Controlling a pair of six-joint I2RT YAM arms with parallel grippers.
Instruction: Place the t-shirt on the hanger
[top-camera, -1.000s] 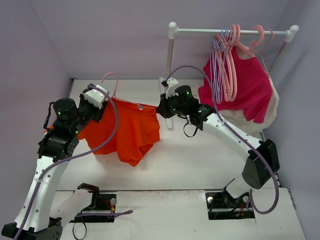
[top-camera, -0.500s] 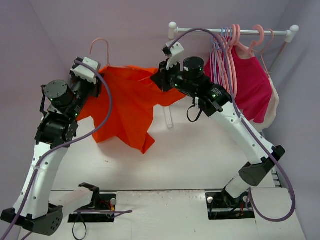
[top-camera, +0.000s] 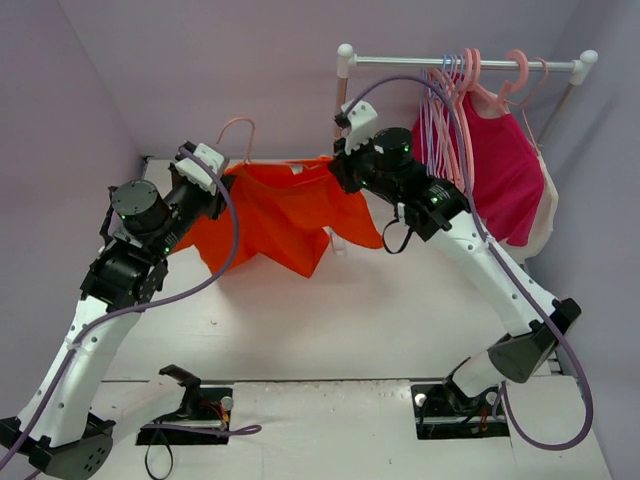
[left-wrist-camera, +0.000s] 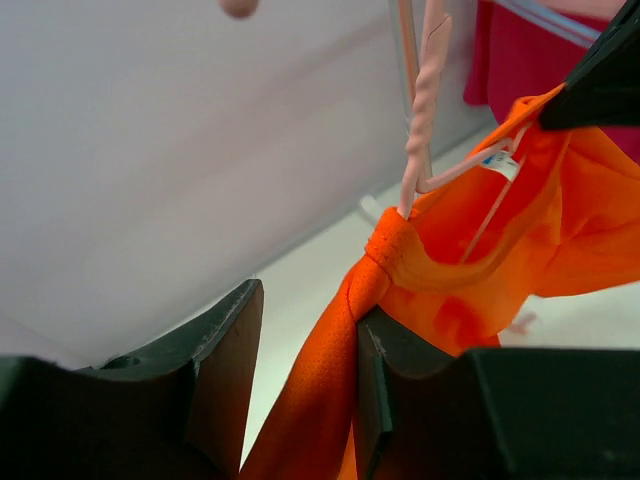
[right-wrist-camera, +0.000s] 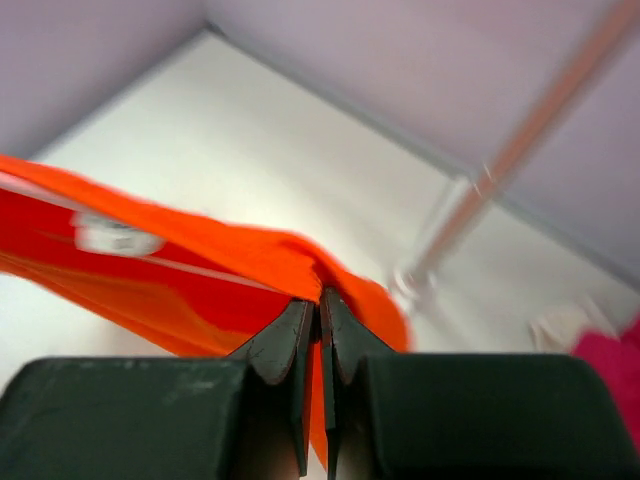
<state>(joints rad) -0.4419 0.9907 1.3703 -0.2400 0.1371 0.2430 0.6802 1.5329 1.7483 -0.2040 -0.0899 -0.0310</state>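
The orange t-shirt (top-camera: 280, 205) hangs stretched in the air between my two grippers. The pale pink hanger (top-camera: 238, 130) sits inside it, its hook sticking up out of the neck near my left gripper. My left gripper (top-camera: 212, 188) is shut on the bunched left shoulder of the t-shirt (left-wrist-camera: 330, 340), just below the hanger's stem (left-wrist-camera: 418, 110) and the white neck label (left-wrist-camera: 500, 163). My right gripper (top-camera: 340, 168) is shut on the right shoulder edge. In the right wrist view the gripper (right-wrist-camera: 320, 300) pinches a fold of the t-shirt (right-wrist-camera: 200, 290).
A clothes rack (top-camera: 400, 62) stands at the back right, its left post (top-camera: 341, 105) right behind my right gripper. Several pink and lavender hangers (top-camera: 448, 130) and a magenta shirt (top-camera: 505, 175) hang on it. A white cloth (top-camera: 545, 215) hangs behind the magenta shirt.
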